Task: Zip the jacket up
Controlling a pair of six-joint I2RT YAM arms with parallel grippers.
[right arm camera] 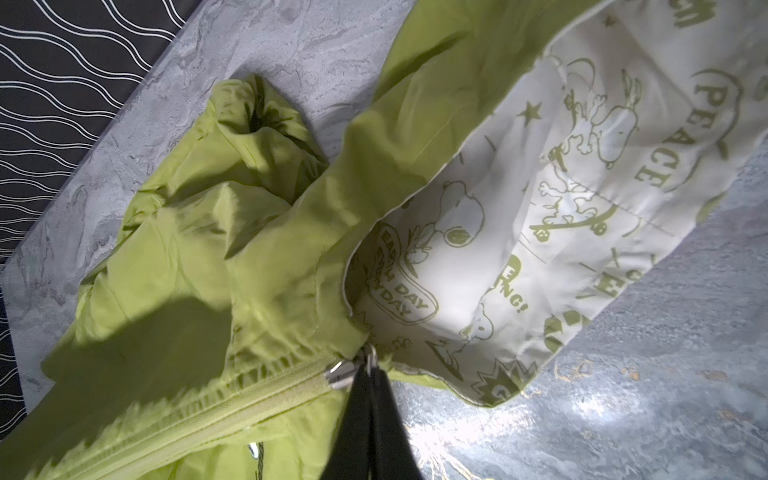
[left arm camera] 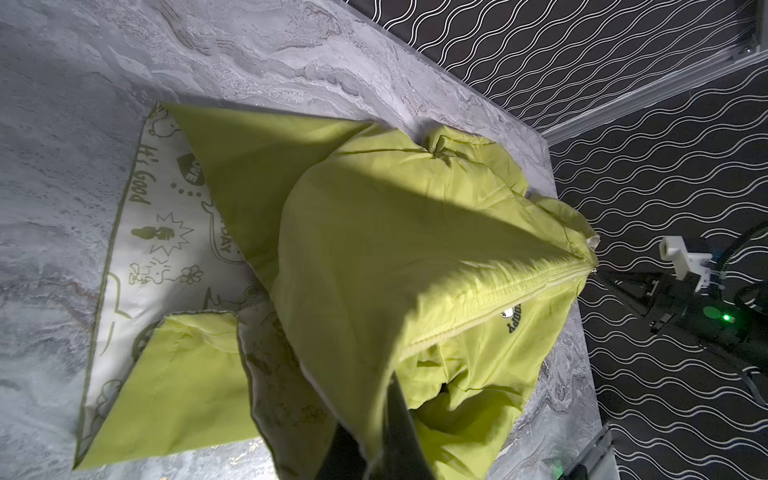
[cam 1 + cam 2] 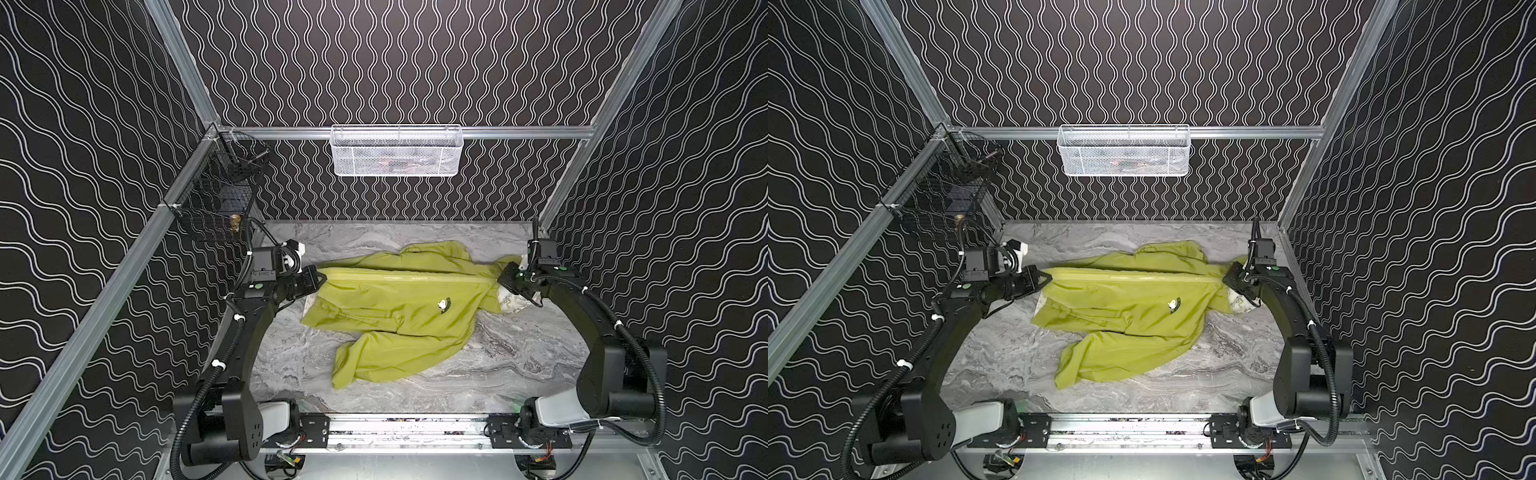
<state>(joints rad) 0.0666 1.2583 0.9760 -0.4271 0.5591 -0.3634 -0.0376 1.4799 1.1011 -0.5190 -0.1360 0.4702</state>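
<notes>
Lying stretched taut, lime jacket (image 3: 395, 307), zipper (image 3: 415, 279) closed, left gripper (image 3: 321, 277) clamping hem (image 3: 312, 305), right gripper (image 1: 368, 368) pinching zipper pull (image 1: 343, 370)

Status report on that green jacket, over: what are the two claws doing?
Both shut: left gripper on the jacket hem, right gripper on the zipper pull at the neck. Front zipped closed. Nothing in the way.

Jacket (image 3: 1125, 311) on marble table (image 3: 992, 365), stretched betw. left tool (image 3: 1045, 277) & right tool (image 3: 1225, 279); zipper (image 3: 1133, 277) straight, sleeve (image 3: 1100, 361) twd cam.
</notes>
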